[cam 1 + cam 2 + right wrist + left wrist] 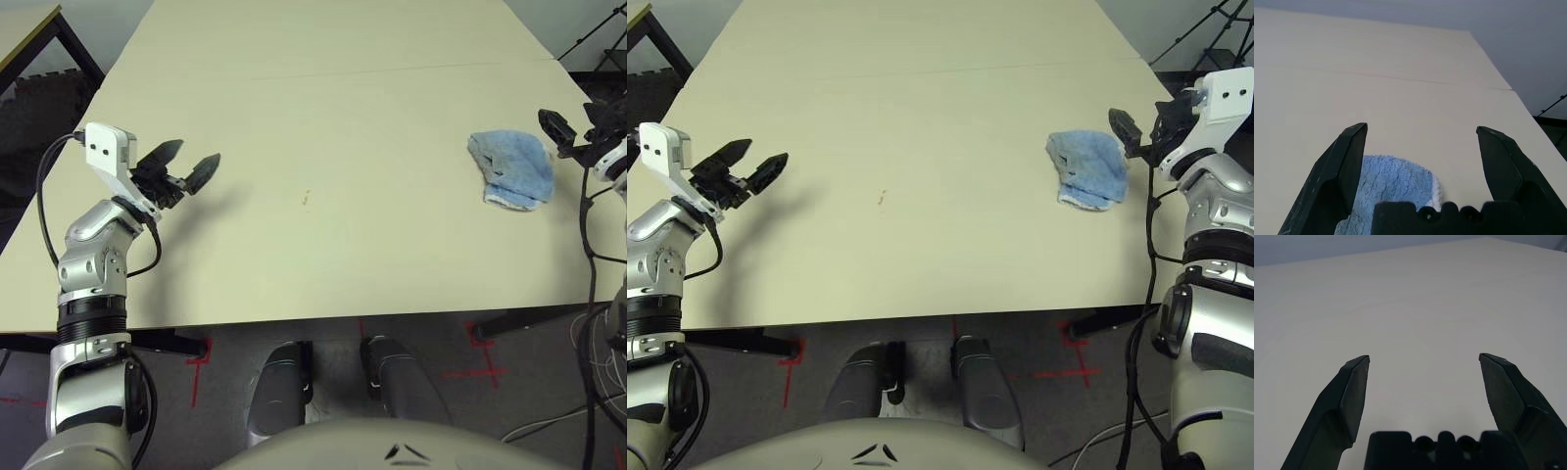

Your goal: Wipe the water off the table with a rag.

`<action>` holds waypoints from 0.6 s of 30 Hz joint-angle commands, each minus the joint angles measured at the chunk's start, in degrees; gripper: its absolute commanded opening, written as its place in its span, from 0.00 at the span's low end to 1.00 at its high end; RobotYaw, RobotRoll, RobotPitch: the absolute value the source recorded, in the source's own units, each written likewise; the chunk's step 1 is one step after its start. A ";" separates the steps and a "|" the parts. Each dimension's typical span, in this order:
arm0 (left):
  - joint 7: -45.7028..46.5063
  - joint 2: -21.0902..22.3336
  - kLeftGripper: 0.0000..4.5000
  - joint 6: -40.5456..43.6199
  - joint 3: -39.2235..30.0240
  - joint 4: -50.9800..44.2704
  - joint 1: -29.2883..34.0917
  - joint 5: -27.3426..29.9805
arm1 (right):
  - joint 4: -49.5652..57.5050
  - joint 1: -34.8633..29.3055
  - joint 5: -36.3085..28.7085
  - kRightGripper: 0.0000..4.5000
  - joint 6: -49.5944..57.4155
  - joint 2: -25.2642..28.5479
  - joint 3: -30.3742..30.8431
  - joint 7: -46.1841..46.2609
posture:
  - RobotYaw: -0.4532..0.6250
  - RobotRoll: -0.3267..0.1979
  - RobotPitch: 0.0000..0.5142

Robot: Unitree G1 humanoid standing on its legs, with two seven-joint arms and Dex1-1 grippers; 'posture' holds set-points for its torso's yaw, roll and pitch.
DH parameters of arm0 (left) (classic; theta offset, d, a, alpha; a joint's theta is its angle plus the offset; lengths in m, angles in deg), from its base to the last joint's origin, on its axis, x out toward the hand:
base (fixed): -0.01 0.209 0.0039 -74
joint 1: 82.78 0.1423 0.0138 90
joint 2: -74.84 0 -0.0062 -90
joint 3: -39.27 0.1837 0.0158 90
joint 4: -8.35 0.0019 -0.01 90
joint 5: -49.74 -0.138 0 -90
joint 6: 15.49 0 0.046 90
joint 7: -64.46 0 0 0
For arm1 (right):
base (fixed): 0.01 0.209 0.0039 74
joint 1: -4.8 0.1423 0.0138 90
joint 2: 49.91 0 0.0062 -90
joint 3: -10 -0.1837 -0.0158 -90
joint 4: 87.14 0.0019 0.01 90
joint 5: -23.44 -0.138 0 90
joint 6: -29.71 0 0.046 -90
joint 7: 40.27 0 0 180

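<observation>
Crumpled blue rag (1087, 168) near worktop (323, 117) right edge; faint amber speck (306, 198) mid-worktop; both jaws wide open, empty.

Light-blue rag (1087, 168); cream table (921, 117); small amber-brown water (882, 197).

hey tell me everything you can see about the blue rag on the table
The rag is a soft, fluffy light-blue terry cloth with a whitish edge showing along its near side. It lies crumpled and loosely folded over on the table, on the robot's right, well short of the thin seam line. Nothing grips it: the right gripper hangs open beside it, apart from the cloth. It looks dry from here, though that is hard to judge.
</observation>
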 commanded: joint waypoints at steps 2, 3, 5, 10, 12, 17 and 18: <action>6.26 -0.62 1.00 -2.73 -2.77 2.92 -0.18 -1.51 | 1.02 -2.54 -1.82 0.99 -4.05 -1.35 -2.43 1.70 | 0.40 0.62 0.36; 7.39 -0.56 1.00 -3.28 -3.02 3.62 -0.55 -1.79 | 1.09 -2.97 -2.09 0.99 -4.54 -1.58 -2.76 2.13 | 0.40 0.62 0.36; 8.99 -0.42 1.00 -4.43 -3.16 5.04 -1.34 -2.36 | 0.95 -3.57 -2.52 0.99 -5.47 -1.93 -3.09 2.73 | 0.40 0.62 0.37; 11.01 -0.02 1.00 -6.10 -3.27 7.43 -2.49 -2.88 | 0.89 -4.99 -2.69 0.99 -7.30 -2.71 -3.31 3.48 | 0.40 0.62 0.36; 11.14 0.29 1.00 -6.58 -3.30 8.28 -2.73 -2.97 | 1.06 -5.65 -2.59 0.99 -7.69 -3.17 -3.31 4.02 | 0.40 0.62 0.36; 11.21 0.75 1.00 -7.31 -3.08 9.76 -3.44 -3.05 | 1.31 -6.02 -2.47 0.99 -7.95 -3.70 -3.04 4.71 | 0.40 0.62 0.35; 11.21 0.80 1.00 -7.46 -3.03 10.03 -3.56 -3.05 | 1.33 -6.03 -2.42 0.99 -7.95 -3.75 -3.00 4.80 | 0.40 0.62 0.35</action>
